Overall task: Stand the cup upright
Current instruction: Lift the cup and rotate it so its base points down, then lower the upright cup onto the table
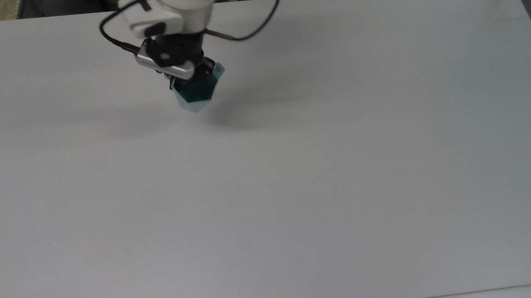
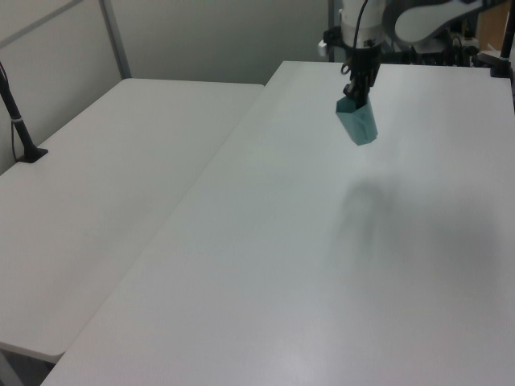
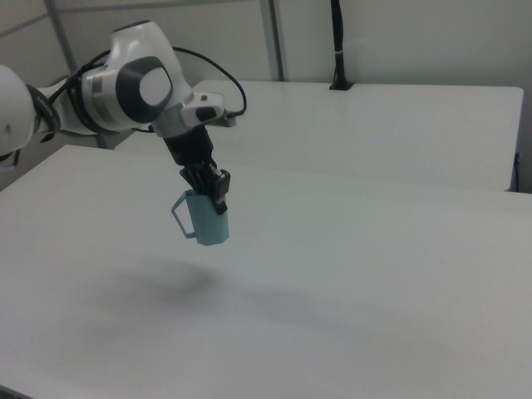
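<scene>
Nearest the top view's camera lies a broad bare stretch of the white table (image 1: 295,202), carrying nothing. Farther off, toward 11 o'clock in the top view, the cup (image 1: 195,92) hangs in the air, clear of the surface; its soft shadow falls on the table well apart from it, a sign of real height. In the right view the cup (image 3: 206,218) hangs nearly upright, mouth up and base down, tilted slightly, with its flat handle pointing toward 9 o'clock. The claw (image 3: 215,188) comes down from above and pinches the cup's rim wall, one finger apparently inside the mouth and one outside, though the exact contact is hard to make out. In the left view the cup (image 2: 357,122) sits below the claw (image 2: 354,90), its narrow base leaning toward 5 o'clock. Beyond it rise the white arm (image 3: 125,87) and its looping black cable (image 1: 246,34).

The step in hand appears to be the lowering. To do it well, the wrist should level the base first, then descend slowly until the base meets the table flat. Releasing only after full contact keeps the tapered, narrow-footed cup from tipping over again.
</scene>
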